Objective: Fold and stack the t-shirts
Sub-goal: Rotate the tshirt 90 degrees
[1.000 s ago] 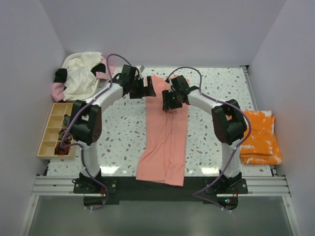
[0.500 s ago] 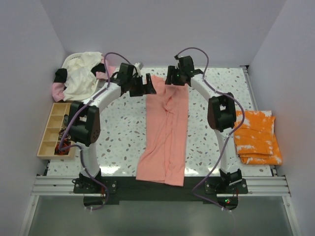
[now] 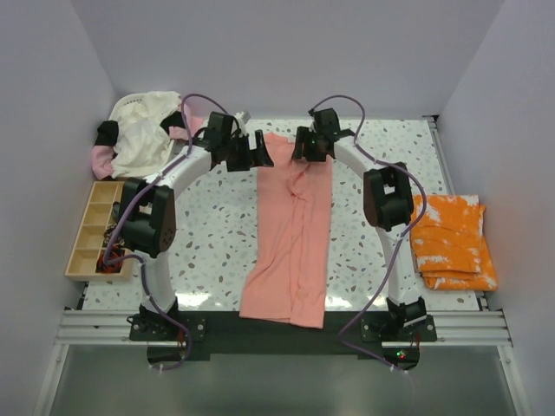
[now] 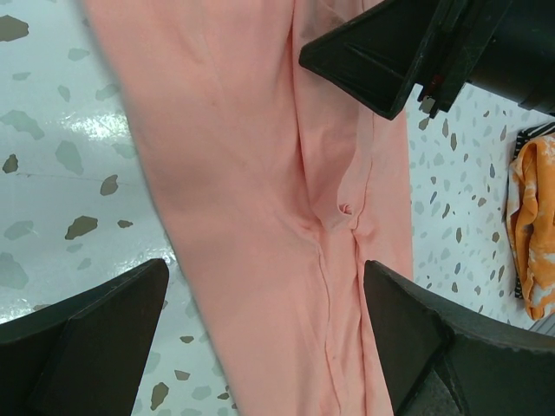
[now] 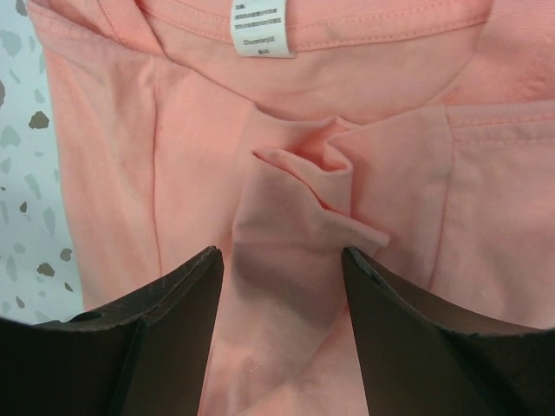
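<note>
A salmon-pink t-shirt (image 3: 293, 234) lies folded into a long strip down the middle of the table, its near end over the front edge. My left gripper (image 3: 258, 151) is open at the strip's far left corner; its view shows the pink cloth (image 4: 260, 191) between its fingers (image 4: 78, 347). My right gripper (image 3: 313, 145) is open over the far right end, above a bunched fold (image 5: 325, 186) below the white neck label (image 5: 262, 26). A folded orange t-shirt with white splotches (image 3: 453, 241) lies at the right edge. Cream and pink shirts (image 3: 143, 130) are heaped at the far left.
A wooden compartment tray (image 3: 98, 227) with small parts sits at the left edge. The orange shirt also shows in the left wrist view (image 4: 531, 230). White walls close in the table on three sides.
My right arm swung from over the middle of the strip back to its far end and lowered slightly. The left gripper stayed at the far left corner. The strip's top now shows a crease.
</note>
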You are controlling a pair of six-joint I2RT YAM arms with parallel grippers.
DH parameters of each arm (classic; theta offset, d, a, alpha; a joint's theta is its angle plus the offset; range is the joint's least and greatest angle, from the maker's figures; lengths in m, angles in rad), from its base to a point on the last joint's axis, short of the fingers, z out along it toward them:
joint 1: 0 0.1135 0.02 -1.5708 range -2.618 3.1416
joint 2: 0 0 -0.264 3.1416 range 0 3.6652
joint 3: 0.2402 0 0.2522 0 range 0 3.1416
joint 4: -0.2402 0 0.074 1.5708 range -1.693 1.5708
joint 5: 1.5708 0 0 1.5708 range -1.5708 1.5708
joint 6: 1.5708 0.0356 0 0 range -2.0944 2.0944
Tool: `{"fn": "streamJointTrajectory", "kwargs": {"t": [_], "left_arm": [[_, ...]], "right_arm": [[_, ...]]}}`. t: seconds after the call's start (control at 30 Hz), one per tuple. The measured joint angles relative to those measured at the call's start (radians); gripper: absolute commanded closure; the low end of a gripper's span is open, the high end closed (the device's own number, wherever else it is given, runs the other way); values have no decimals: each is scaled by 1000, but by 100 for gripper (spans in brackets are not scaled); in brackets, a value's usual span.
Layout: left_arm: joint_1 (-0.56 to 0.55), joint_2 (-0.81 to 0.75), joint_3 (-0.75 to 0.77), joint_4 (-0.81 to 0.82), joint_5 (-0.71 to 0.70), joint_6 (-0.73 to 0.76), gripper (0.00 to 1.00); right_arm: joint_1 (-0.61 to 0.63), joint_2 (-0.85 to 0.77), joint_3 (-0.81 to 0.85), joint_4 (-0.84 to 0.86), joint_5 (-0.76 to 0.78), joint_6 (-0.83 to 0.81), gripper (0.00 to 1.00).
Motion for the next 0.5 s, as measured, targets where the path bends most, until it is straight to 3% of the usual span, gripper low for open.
{"fn": "streamJointTrajectory", "kwargs": {"t": [0.37, 0.5], "left_arm": [[1, 0, -16, 4, 10, 0, 0], [1, 0, -16, 4, 13, 0, 0]], "right_arm": [[-39, -32, -57, -1, 32, -5, 39], [-40, -32, -57, 4, 9, -4, 49]]}}
